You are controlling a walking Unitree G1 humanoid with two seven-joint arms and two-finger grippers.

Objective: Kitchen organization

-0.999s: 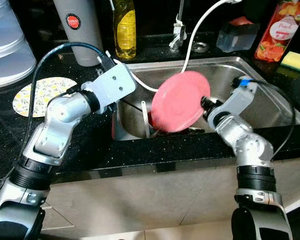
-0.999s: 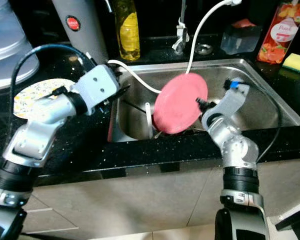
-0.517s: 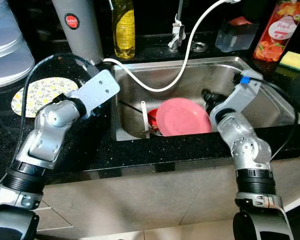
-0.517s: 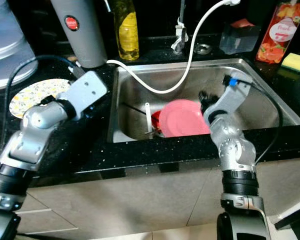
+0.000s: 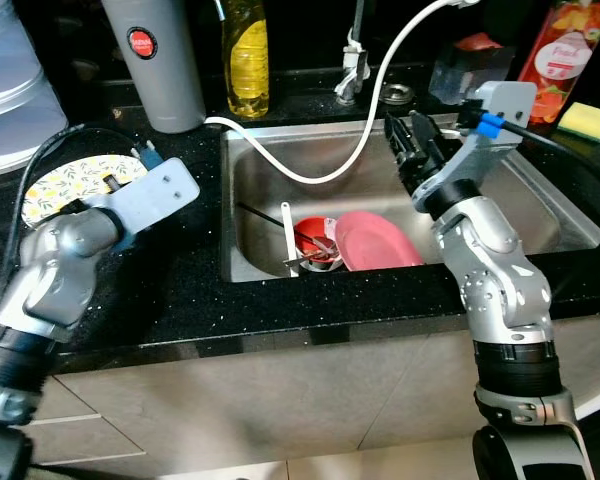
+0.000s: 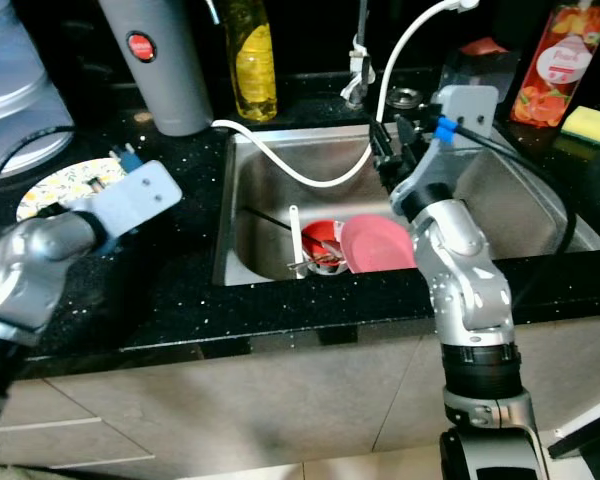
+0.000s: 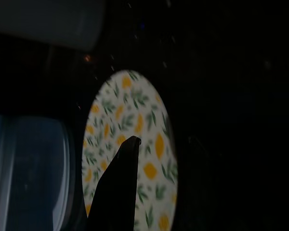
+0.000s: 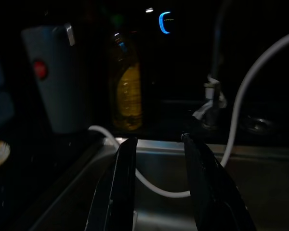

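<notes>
1. My right pincer (image 5: 412, 150) is raised above the sink (image 5: 540, 215), centre-right of the left eye view; its two black fingers stand apart with nothing between them.
2. In the right wrist view those fingers (image 8: 123, 192) point across the basin toward the yellow soap bottle (image 8: 127, 94) and the grey cylinder (image 8: 58, 79) at the back of the counter (image 5: 180, 280).
3. Pink plate (image 5: 375, 242) lies in the sink bottom near the front wall, just beside and partly over a red bowl (image 5: 315, 240) holding utensils; a white utensil (image 5: 287, 232) stands to the bowl's left.
4. A white hose (image 5: 310, 175) runs from the upper frame down into the basin and curls out toward the upper left of the sink.
5. My left pincer (image 7: 120, 187) hangs over the lemon-patterned plate (image 5: 65, 180) on the counter, left of frame. Only one dark finger can be made out; I cannot tell whether it is apart or together.
</notes>
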